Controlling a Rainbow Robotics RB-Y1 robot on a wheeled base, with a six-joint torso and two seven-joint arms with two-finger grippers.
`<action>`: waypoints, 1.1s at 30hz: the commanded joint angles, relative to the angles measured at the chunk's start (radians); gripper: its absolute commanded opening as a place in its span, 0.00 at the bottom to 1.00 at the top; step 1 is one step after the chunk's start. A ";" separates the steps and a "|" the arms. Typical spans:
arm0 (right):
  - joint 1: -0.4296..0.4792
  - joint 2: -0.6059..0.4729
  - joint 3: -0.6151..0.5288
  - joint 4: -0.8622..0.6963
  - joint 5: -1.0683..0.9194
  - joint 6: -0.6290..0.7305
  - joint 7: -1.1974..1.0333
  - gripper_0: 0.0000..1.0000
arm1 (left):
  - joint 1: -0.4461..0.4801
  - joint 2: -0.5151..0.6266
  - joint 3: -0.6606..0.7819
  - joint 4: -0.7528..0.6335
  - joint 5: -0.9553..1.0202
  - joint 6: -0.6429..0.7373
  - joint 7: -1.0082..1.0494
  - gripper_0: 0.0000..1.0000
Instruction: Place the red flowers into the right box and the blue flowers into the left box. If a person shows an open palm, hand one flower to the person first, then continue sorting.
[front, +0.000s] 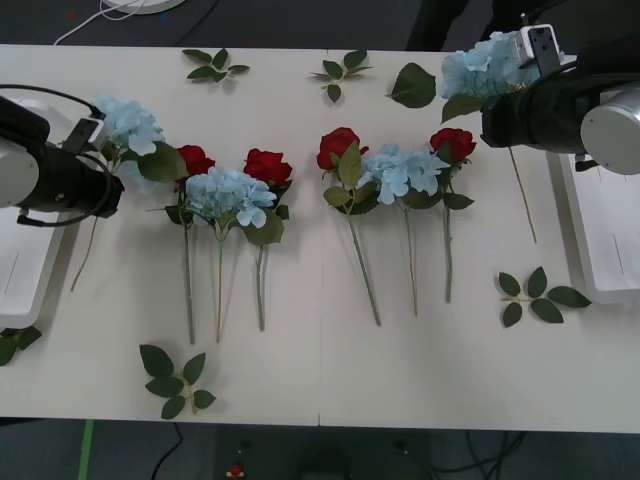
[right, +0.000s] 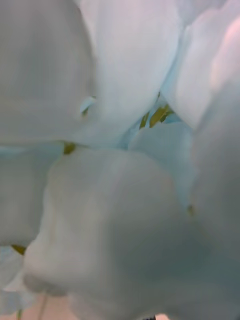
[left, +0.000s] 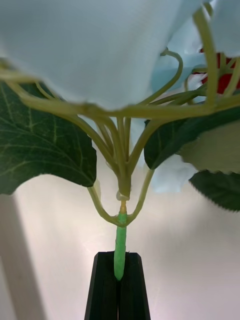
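My left gripper (left: 119, 272) is shut on the green stem of a blue flower (front: 126, 124) just below its head, at the table's left end next to the left box (front: 20, 275). My right gripper (front: 505, 100) is against another blue flower (front: 484, 68) at the far right, beside the right box (front: 612, 240); its pale petals (right: 115, 165) press close to the wrist camera. More blue flowers (front: 230, 195) (front: 405, 170) and several red flowers (front: 268, 165) (front: 338, 146) (front: 455, 143) lie in a row across the table's middle, stems toward me.
Loose green leaf sprigs lie at the back (front: 215, 65) (front: 340, 70), at the front left (front: 175, 380) and at the right (front: 540, 295). A single large leaf (front: 413, 85) rests near the right arm. The near strip of the table is bare except for the front-left sprig.
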 joint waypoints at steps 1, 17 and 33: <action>0.082 0.014 -0.142 -0.106 -0.142 -0.021 0.135 0.00 | -0.039 0.072 0.217 0.005 0.018 0.168 -0.008 0.00; 0.206 0.080 -0.333 -0.244 -0.865 -0.019 0.509 0.00 | -0.037 0.242 0.504 0.246 0.069 0.559 -0.381 0.00; 0.203 0.176 -0.266 -0.295 -1.063 -0.007 1.003 0.00 | -0.028 0.053 0.540 0.922 0.360 0.411 -1.042 0.00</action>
